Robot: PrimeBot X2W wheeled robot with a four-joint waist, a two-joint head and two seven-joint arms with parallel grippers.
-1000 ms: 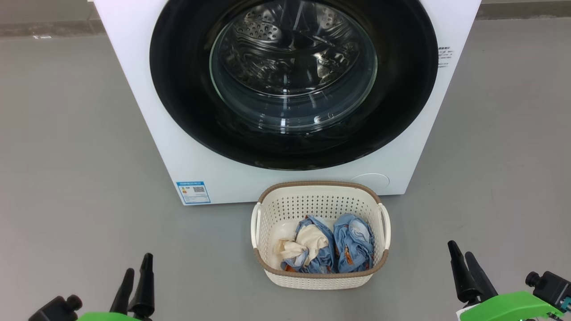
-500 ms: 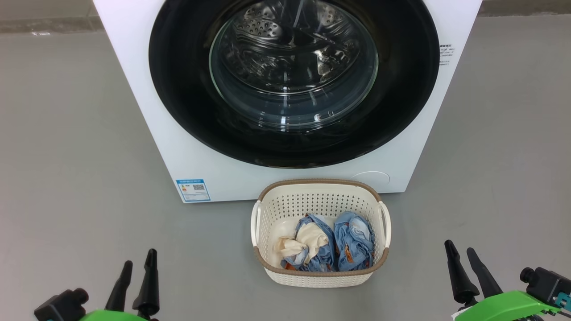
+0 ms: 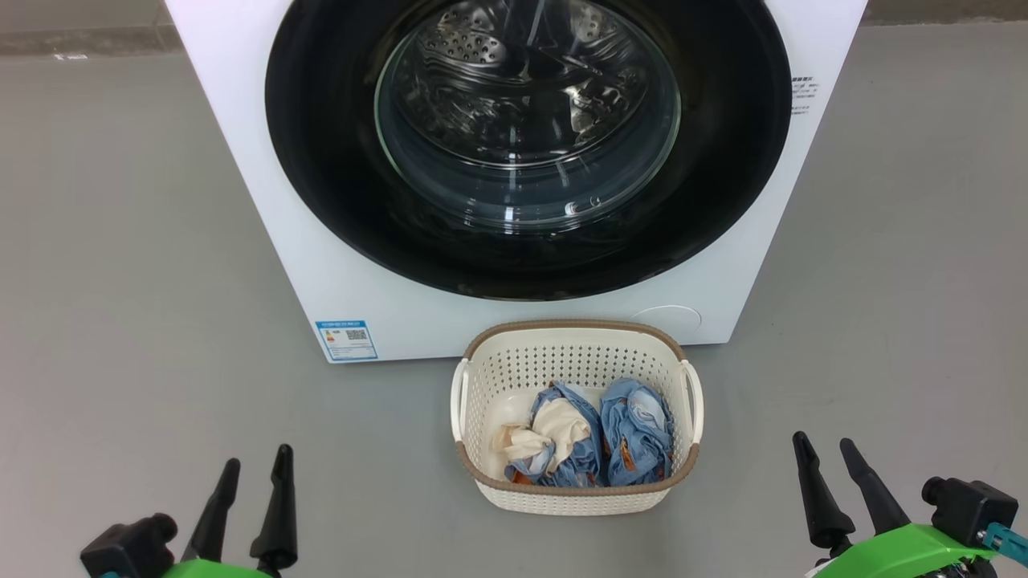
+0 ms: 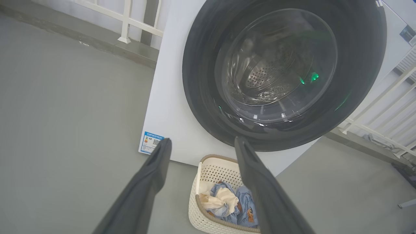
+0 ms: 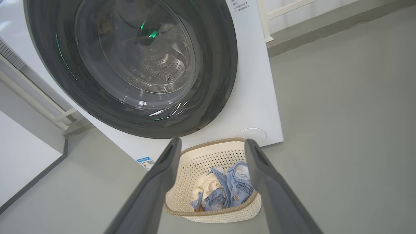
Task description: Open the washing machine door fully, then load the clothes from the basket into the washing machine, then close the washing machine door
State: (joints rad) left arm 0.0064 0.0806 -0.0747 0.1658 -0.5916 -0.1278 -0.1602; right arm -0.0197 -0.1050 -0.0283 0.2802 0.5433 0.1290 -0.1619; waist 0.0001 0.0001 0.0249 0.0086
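Note:
The white washing machine (image 3: 241, 160) stands ahead with its round black washing machine door (image 3: 321, 160) shut flat against the front, steel drum showing through the glass. On the floor before it sits the cream basket (image 3: 574, 498) holding the clothes (image 3: 594, 449), light blue pieces and one cream-white piece. My left gripper (image 3: 257, 461) is open at the lower left, well left of the basket. At the lower right my right gripper (image 3: 823, 445) is open too, right of the basket. Both are empty. The wrist views show the door (image 4: 201, 65) (image 5: 221, 65) and basket (image 4: 203, 175) (image 5: 201, 156) beyond each pair of spread fingers.
Bare grey floor (image 3: 120, 281) surrounds the machine on both sides. A white railing (image 4: 130, 19) and a raised kerb run behind the machine at its left, and more railing (image 4: 383, 110) stands at its right. A small blue label (image 3: 346, 339) marks the machine's lower left corner.
Both grippers have turned a little in the head view and the left one has shifted slightly inward. The whole picture has slid up a touch, so the camera moved. Door, basket and clothes stay put.

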